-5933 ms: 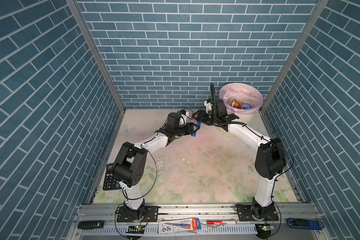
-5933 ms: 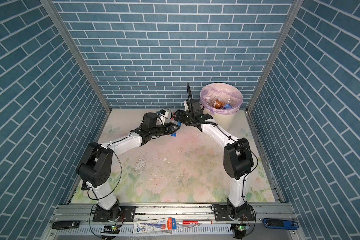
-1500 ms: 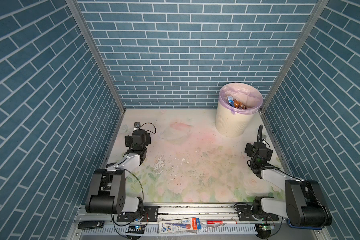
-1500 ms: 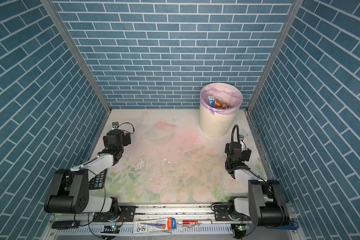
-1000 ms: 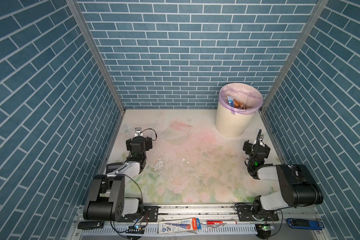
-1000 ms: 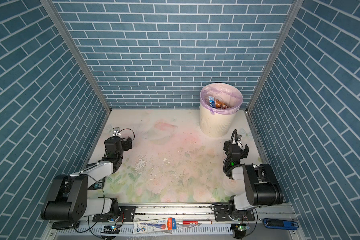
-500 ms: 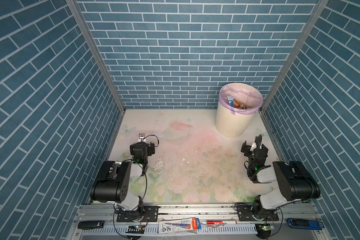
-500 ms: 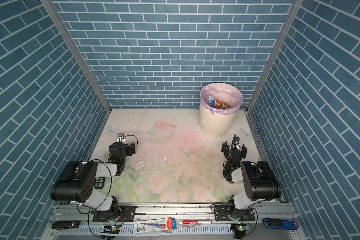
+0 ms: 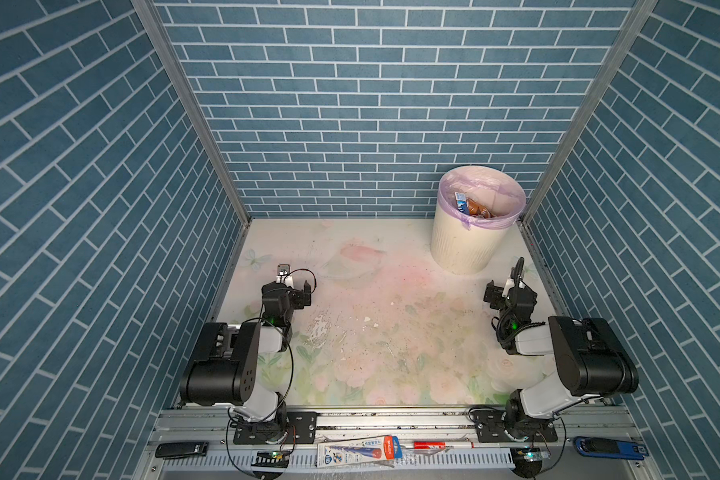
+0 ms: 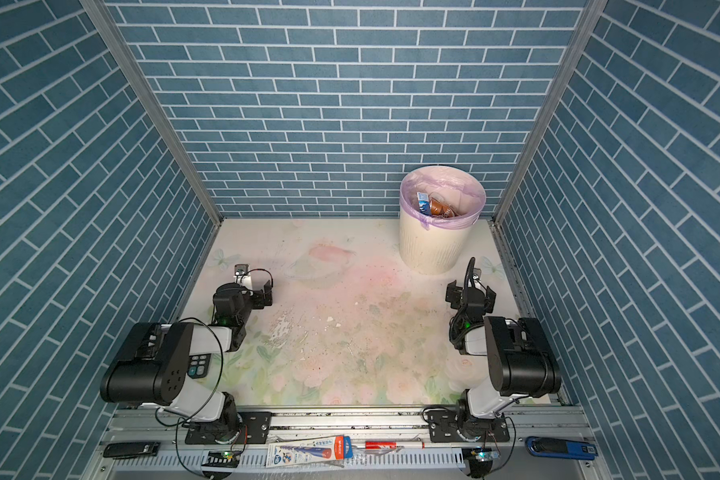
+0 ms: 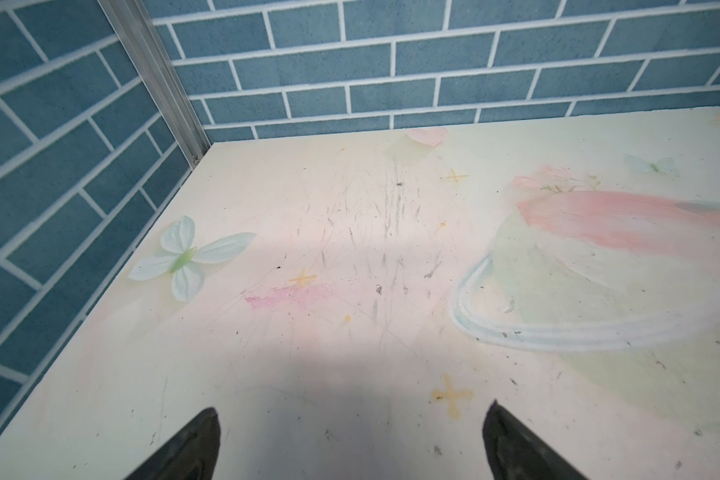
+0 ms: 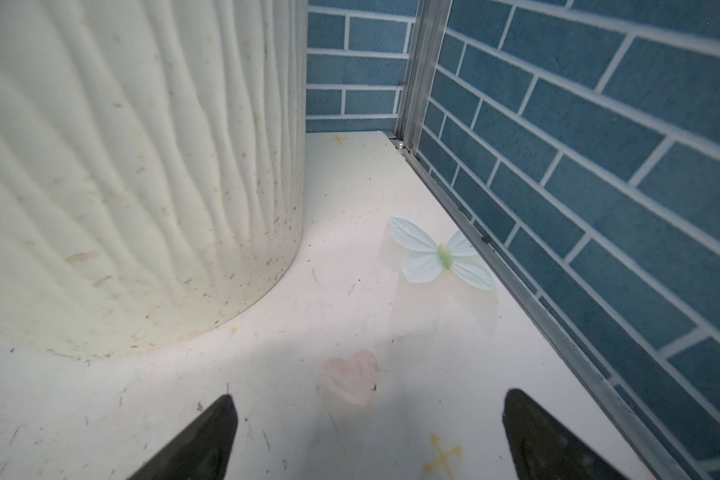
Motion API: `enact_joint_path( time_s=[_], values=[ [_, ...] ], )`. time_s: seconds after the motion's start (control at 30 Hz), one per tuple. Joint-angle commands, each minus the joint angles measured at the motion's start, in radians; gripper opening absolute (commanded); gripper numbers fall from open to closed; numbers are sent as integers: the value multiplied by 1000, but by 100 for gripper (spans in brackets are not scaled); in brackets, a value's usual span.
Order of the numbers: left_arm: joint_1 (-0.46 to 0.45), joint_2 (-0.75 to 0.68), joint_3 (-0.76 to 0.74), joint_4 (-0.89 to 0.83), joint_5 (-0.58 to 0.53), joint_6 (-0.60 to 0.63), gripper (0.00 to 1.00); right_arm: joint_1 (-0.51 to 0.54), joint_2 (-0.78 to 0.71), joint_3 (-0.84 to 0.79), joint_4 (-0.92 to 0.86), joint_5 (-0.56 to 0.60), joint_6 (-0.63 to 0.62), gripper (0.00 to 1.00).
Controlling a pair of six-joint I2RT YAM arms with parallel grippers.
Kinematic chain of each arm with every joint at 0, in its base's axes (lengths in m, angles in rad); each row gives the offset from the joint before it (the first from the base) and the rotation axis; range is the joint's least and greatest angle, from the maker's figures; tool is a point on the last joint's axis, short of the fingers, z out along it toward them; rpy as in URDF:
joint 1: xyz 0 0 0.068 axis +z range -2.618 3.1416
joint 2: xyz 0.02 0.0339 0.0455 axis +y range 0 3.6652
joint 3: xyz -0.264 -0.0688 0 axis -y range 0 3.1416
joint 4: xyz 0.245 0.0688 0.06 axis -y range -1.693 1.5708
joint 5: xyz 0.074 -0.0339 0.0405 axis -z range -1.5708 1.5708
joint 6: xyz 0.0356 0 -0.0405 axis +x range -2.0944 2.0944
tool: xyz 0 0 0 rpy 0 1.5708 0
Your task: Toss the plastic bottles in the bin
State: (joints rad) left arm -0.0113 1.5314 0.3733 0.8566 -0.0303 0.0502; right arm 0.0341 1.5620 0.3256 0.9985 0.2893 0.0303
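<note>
Bottles (image 9: 471,206) sit in the bin (image 9: 458,245), at one o'clock on the table (image 9: 371,332). Left gripper (image 11: 352,415) and right gripper (image 12: 368,401) are spread, empty. The task looks finished, with no further move needed.

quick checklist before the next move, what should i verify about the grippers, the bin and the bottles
1. The left gripper is open, with nothing between its jaws: ok.
2. The right gripper is open and empty, near the bin but apart from it: ok.
3. The bin stands upright, with its lilac liner folded over the rim: ok.
4. The plastic bottles lie inside the bin, and none shows on the table: ok.
5. No bottle hidden under the folded arms: cannot tell.
6. The calculator is on the table, partly under the left arm, not in the bin: ok.
</note>
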Motion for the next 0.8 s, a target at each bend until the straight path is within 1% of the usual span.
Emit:
enact_joint_path(
  time_s=[0.0, 0.37, 0.53, 0.77],
  values=[
    [4, -2, 13, 5, 23, 11, 99, -2, -17, 21, -31, -10, 16, 99],
    [4, -1, 13, 5, 23, 11, 99, -1, -17, 21, -31, -10, 16, 99],
    [4, -2, 13, 5, 23, 11, 99, -19, -14, 49, -84, -63, 23, 99],
    [4, -2, 12, 5, 23, 11, 99, -22, -18, 34, -58, -58, 22, 99]
  ],
)
